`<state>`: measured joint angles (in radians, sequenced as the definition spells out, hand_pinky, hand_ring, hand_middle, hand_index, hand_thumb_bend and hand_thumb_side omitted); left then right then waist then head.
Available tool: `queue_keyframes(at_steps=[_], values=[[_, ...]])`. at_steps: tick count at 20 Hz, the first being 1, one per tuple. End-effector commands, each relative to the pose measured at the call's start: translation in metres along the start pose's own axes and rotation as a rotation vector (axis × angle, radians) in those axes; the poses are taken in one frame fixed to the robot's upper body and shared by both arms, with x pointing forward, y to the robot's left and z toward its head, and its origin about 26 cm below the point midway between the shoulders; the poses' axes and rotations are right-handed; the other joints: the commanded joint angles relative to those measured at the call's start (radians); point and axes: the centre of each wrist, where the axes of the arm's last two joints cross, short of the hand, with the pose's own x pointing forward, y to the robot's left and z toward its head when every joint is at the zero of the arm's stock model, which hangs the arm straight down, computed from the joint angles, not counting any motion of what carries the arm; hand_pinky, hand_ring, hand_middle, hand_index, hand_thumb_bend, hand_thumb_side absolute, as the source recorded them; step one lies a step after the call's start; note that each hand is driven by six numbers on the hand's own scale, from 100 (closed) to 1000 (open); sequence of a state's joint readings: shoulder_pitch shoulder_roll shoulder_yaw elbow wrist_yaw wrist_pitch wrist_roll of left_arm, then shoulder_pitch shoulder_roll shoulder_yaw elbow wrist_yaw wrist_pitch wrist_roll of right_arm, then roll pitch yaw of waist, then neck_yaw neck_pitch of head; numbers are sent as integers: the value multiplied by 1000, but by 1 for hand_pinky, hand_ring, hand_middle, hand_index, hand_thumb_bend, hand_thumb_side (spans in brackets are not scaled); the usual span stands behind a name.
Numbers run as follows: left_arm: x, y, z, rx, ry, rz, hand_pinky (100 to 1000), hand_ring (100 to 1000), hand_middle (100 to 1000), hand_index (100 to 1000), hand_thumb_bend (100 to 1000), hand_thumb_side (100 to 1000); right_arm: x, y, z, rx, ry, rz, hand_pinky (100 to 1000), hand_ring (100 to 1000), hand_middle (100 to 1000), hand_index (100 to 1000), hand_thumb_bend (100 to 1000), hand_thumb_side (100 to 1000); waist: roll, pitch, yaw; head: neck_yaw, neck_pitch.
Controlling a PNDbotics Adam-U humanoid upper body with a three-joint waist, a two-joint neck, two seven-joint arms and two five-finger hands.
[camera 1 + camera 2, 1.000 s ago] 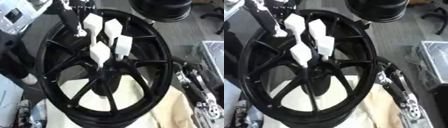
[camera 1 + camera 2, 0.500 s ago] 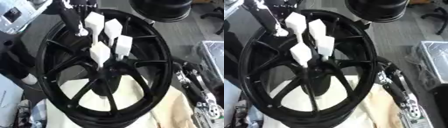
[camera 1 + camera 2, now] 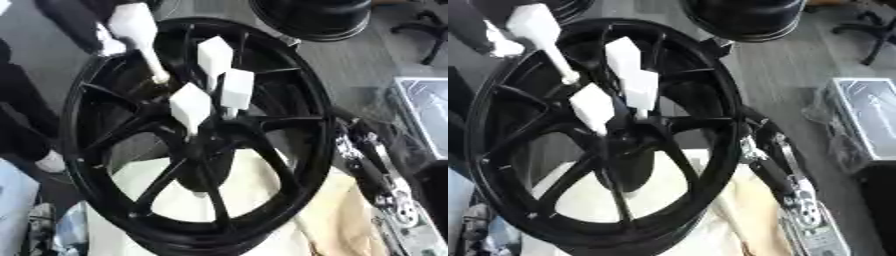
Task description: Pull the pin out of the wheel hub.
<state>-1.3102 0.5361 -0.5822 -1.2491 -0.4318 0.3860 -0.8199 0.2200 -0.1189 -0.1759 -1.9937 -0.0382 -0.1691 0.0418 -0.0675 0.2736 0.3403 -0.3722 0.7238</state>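
A big black wheel [image 3: 324,150] with spokes lies tilted on a cream cloth. Three white block-headed pins [image 3: 236,90] stand in its hub [image 3: 206,145]. A fourth white pin [image 3: 136,25] hangs above the upper-left spokes, its thin shaft free and its tip over the rim's inside. My left hand [image 3: 83,12], dark and blurred, comes in from the upper left with its fingers curled on that pin's head. Beside the wheel's right edge my right hand [image 3: 776,165] lies black and silver with straight fingers, holding nothing.
A second black wheel [image 3: 315,17] lies beyond the far rim. A grey box [image 3: 868,120] sits at the right edge and a chair base [image 3: 429,30] at the top right. The cream cloth [image 3: 341,220] spreads to the front right. A dark leg with a white shoe [image 3: 48,162] stands at the left.
The fourth pin has come up and to the left, away from the other three, and its shaft now shows bare. The right hand has stayed put. The view has shifted slightly.
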Motion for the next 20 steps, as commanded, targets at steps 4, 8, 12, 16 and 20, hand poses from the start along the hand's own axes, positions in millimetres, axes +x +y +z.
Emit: queue_keyframes(at_steps=[4, 8, 12, 16, 20], values=[[-76, 13, 56, 222, 273, 134, 651, 595, 500, 456, 100, 196, 1, 6, 0, 10, -12, 12, 1000, 851, 907, 828, 100, 532, 2, -13, -4, -4, -10], [-116, 8, 92, 329, 393, 218, 643, 591, 487, 449, 100, 227, 2, 7, -2, 20, -22, 11, 1000, 852, 907, 828, 100, 531, 3, -7, -24, 15, -18], [-152, 2, 131, 414, 444, 257, 643, 591, 487, 450, 100, 221, 3, 9, -4, 42, -31, 6, 1000, 852, 906, 828, 100, 531, 5, -3, -48, 41, -27], [-190, -6, 170, 485, 502, 279, 648, 595, 493, 460, 100, 208, 4, 11, -6, 65, -40, -2, 1000, 852, 906, 828, 100, 531, 6, 2, -72, 66, -37], [-215, -16, 194, 518, 514, 323, 647, 594, 492, 459, 100, 208, 4, 12, -7, 80, -41, -7, 1000, 851, 906, 828, 100, 532, 5, 4, -88, 80, -40]])
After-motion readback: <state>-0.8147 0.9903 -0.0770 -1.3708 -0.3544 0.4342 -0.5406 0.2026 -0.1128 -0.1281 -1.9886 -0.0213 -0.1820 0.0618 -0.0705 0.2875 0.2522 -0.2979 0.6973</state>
